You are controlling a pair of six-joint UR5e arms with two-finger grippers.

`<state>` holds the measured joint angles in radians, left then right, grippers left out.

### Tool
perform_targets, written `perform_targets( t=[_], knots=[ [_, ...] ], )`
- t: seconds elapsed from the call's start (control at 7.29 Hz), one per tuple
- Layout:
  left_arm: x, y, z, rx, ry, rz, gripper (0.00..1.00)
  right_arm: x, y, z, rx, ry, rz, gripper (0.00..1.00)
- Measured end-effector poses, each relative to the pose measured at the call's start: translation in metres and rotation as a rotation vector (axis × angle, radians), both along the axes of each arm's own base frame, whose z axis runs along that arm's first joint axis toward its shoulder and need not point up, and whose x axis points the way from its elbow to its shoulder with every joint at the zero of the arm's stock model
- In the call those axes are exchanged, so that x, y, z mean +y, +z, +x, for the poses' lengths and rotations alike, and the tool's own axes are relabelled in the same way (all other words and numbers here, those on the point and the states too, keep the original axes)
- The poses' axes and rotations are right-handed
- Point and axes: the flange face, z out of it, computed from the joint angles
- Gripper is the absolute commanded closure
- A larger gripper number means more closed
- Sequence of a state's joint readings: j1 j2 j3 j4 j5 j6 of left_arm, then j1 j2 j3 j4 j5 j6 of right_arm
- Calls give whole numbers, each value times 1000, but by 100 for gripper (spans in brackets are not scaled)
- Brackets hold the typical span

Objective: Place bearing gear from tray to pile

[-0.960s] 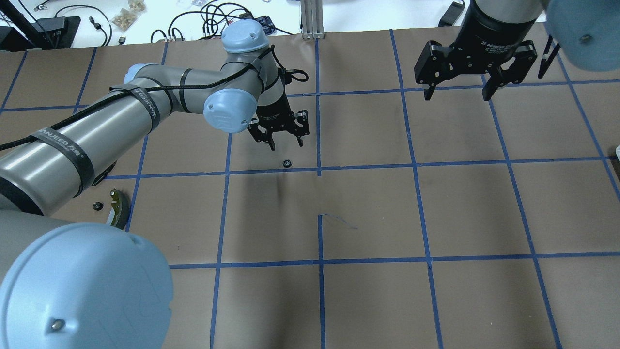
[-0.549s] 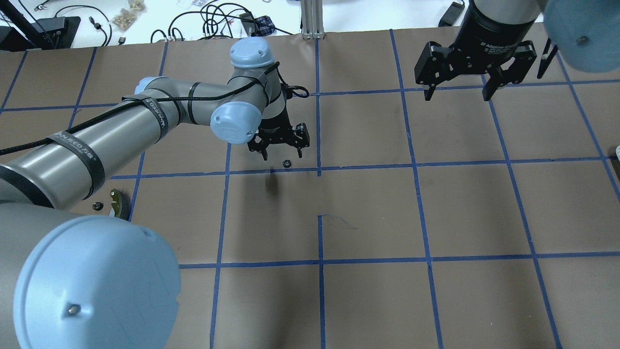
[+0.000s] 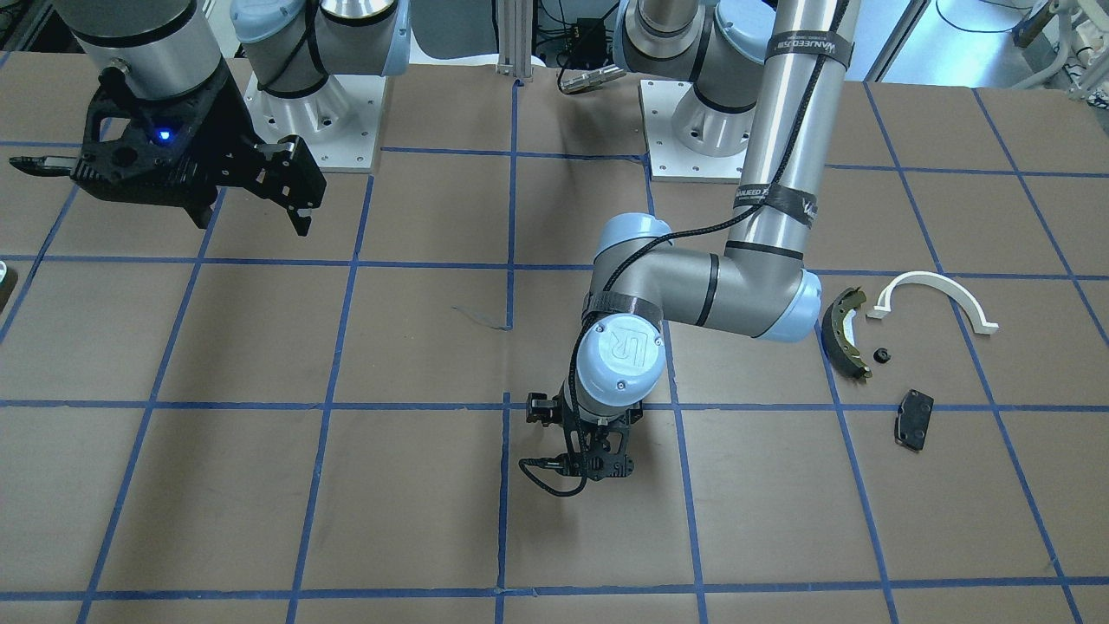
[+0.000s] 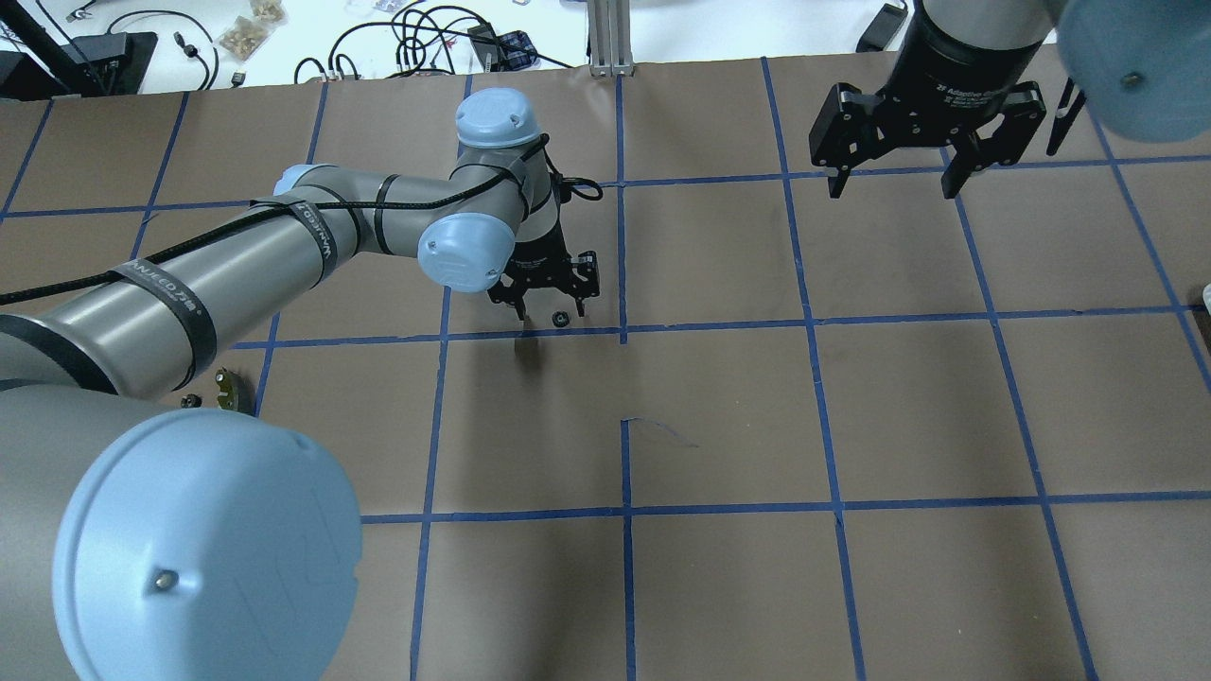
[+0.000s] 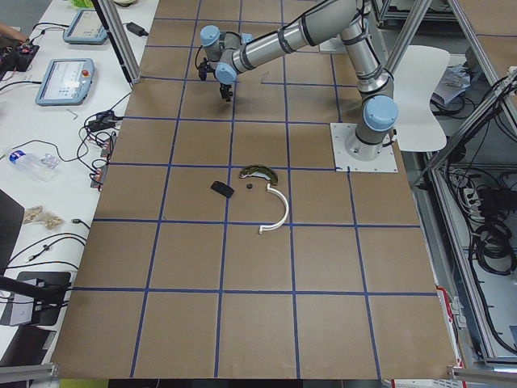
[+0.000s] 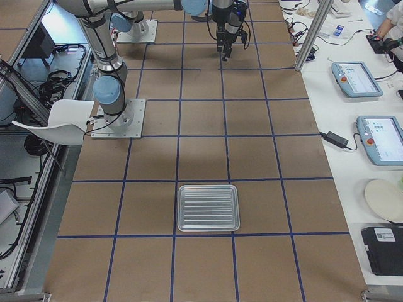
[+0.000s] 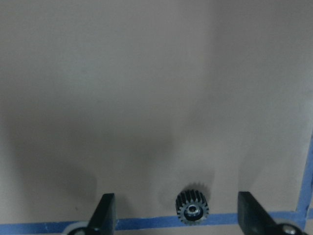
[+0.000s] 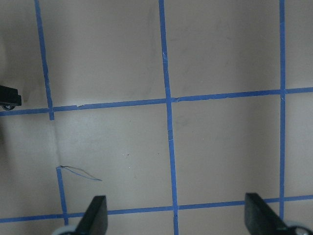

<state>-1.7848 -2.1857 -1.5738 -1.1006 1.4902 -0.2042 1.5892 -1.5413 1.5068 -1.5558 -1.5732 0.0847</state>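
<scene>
Left gripper (image 4: 551, 310): wide open, empty, fingers (image 7: 105, 213) either side of bearing gear (image 7: 192, 210) on blue tape (image 7: 146, 223).
Right gripper (image 4: 889, 184): open, empty, far right.

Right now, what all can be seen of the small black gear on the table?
The gear is small, black and toothed all round, with a shiny metal-looking bearing and a hole at its middle. It lies flat on the brown paper, its edge over a blue tape line. The left claw is open, one finger on each side; neither touches it.
</scene>
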Motion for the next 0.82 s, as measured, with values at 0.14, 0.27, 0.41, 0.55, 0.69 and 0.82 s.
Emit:
perform_targets(
  t=[0.14, 0.27, 0.41, 0.55, 0.69, 0.82],
  knots=[
    [0, -1, -1, 1, -1, 1, 59, 0, 0, 0, -2, -1, 1, 0],
    [1, -1, -2, 1, -3, 2, 80, 1, 0, 0, -2, 1, 1, 0],
    [2, -1, -3, 1, -4, 2, 100, 3, 3, 0, -2, 4, -3, 0],
    [2, 0, -3, 2, -5, 2, 100, 5, 5, 1, -4, 6, -8, 0],
    [2, 1, -3, 2, -6, 2, 100, 6, 6, 1, -5, 7, -10, 0],
    [1, 7, -2, 3, -9, -3, 100, 6, 6, 1, -7, 6, -11, 0]
  ],
)
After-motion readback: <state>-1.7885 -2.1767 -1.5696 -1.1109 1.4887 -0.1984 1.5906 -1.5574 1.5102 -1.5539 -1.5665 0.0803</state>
